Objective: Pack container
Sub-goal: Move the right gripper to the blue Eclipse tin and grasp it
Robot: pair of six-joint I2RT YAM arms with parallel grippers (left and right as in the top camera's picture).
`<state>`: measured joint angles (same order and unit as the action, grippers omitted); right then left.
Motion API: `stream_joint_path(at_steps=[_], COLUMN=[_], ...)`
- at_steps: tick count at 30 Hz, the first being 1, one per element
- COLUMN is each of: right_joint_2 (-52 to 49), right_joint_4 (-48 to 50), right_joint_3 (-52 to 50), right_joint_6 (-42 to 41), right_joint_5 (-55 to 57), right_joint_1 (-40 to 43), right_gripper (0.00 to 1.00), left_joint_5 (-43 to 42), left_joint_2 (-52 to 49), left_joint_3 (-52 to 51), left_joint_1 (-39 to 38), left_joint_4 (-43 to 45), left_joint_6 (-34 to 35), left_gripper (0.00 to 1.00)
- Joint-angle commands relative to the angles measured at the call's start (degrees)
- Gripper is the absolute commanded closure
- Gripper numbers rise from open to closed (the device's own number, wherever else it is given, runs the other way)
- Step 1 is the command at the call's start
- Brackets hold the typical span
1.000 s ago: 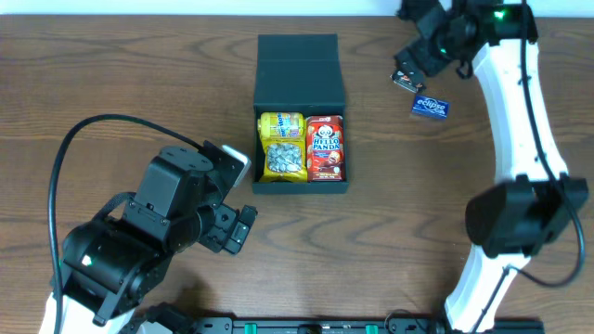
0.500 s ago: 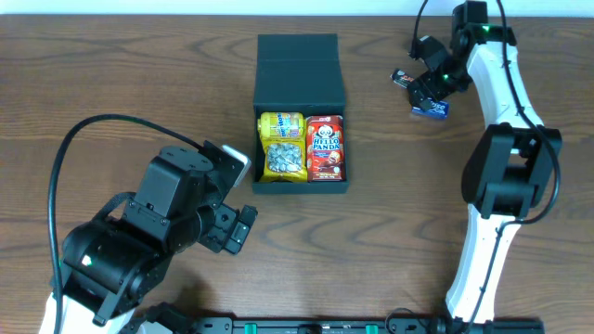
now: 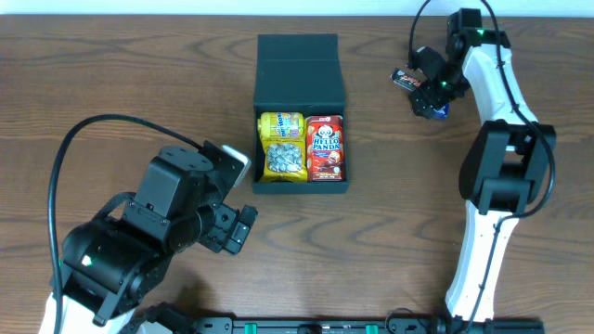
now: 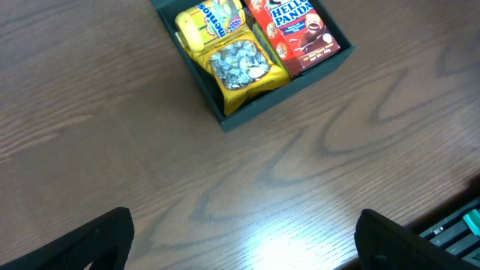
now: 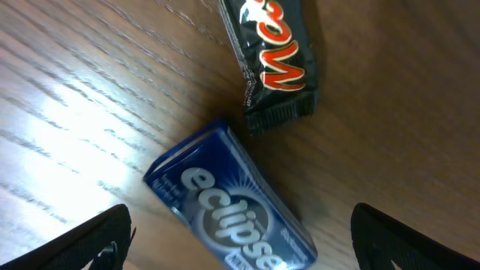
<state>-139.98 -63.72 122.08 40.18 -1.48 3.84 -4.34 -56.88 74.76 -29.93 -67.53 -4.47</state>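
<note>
Snacks fill the front part of the container [image 3: 299, 60], a matte black cardboard box that sits near the middle of the far edge of the wooden counter [image 3: 111, 74]. Its flat flap lid lies open, folded back toward that far edge. Inside, a yellow Mentos packet [image 3: 280, 122] and a yellow bag with silver-grey pieces showing on its front take up the left side. A red Hello Panda box [image 3: 325, 148] lies touching them on the right.

Toward the far right corner of the counter, a blue Eclipse gum pack [image 5: 232, 202] lies flat on the wood. Just beside it is a black Mars bar [image 5: 274, 56], one end of its wrapper almost touching a corner of the pack. The right gripper [image 5: 240, 217] hangs directly over the gum pack with its fingers [image 5: 97, 240] spread wide, one on either side of it, and nothing is clamped between them. From overhead the gripper hides most of the pack.

The left gripper [image 4: 244, 221] hangs near the front left part of the counter, well apart from the container's near wall [image 4: 285, 90]. Its fingers [image 4: 397, 240] are also apart, with only bare wood between them.
</note>
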Motion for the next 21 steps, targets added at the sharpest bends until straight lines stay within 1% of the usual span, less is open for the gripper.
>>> stream_joint_path(at_steps=[1, 6, 10, 12, 13, 14, 17, 21], right_joint_2=[-1.05, -2.4, -3.19, -3.32, -3.32, -3.34, -3.39, -3.43], right_joint_4=[0.57, 1.36, 1.49, 1.64, 1.64, 1.64, 1.7, 1.6], right_joint_3=[-0.72, -0.83, -0.87, -1.09, -1.14, -1.14, -1.14, -1.14], right_joint_6=[0.85, 0.83, 0.83, 0.83, 0.83, 0.83, 0.83, 0.79], right_joint_5=[0.42, 0.42, 0.39, 0.42, 0.42, 0.39, 0.42, 0.42], right_joint_1=[1.55, 1.84, 1.84, 1.81, 1.84, 1.81, 1.84, 1.81], right_gripper=[0.06, 0.06, 0.1, 0.14, 0.2, 0.23, 0.3, 0.45], left_joint_5=[-0.15, -0.15, -0.15, -0.15, -0.15, -0.15, -0.15, -0.15], left_joint_2=[0.0, 0.0, 0.0, 0.0, 0.0, 0.0, 0.0, 0.0], left_joint_3=[0.72, 0.72, 0.72, 0.72, 0.72, 0.72, 0.72, 0.72], left_joint_1=[0.17, 0.17, 0.17, 0.17, 0.17, 0.17, 0.17, 0.17], left_joint_4=[-0.15, -0.15, -0.15, -0.17, -0.15, -0.17, -0.15, -0.15], left_joint_6=[0.42, 0.42, 0.42, 0.42, 0.42, 0.42, 0.42, 0.42], left_gripper=[0.05, 0.05, 0.05, 0.05, 0.05, 0.05, 0.05, 0.05])
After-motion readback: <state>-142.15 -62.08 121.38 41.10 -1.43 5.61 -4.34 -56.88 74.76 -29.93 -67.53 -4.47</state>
